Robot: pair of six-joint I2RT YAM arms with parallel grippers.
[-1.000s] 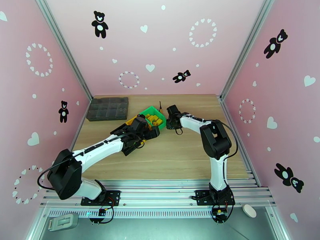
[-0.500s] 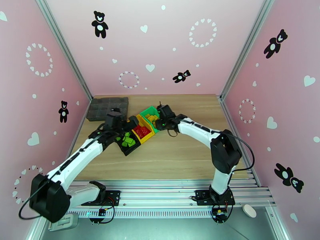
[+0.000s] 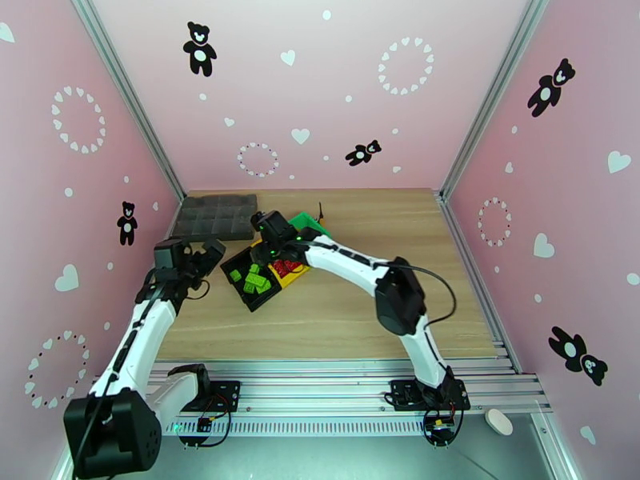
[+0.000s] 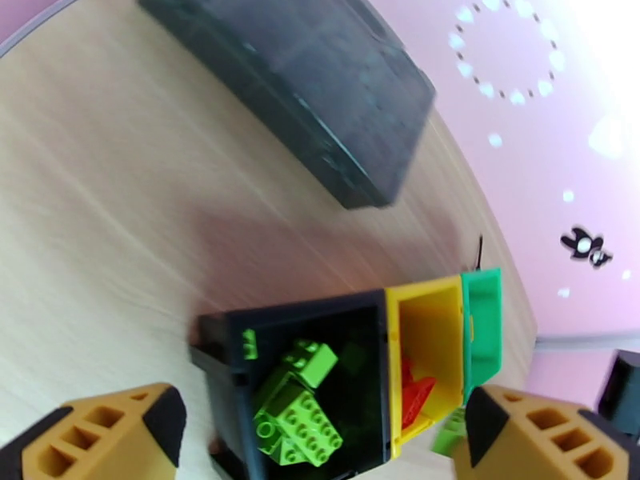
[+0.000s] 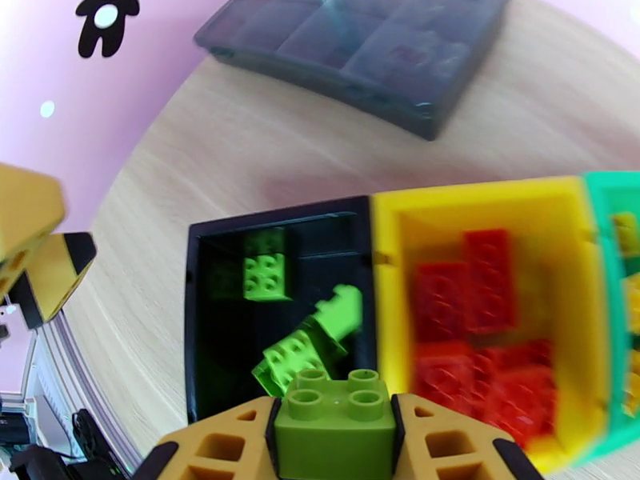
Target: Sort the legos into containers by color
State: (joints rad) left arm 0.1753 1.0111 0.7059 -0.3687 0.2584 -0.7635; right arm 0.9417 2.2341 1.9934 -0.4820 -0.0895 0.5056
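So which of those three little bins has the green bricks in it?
The black bin, at one end of the row. It holds the green bricks; the yellow bin in the middle holds red bricks.

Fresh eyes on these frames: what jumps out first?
The right end effector, shut on a green brick, hangs over the black bin where other green bricks lie. Next to it the yellow bin holds red bricks, so contents do not match bin color. The left end effector stands open left of the black bin.

3 joined bins [image 5: 280, 214], 1 grey tray [image 3: 216, 218], 2 arms [image 3: 148, 330].
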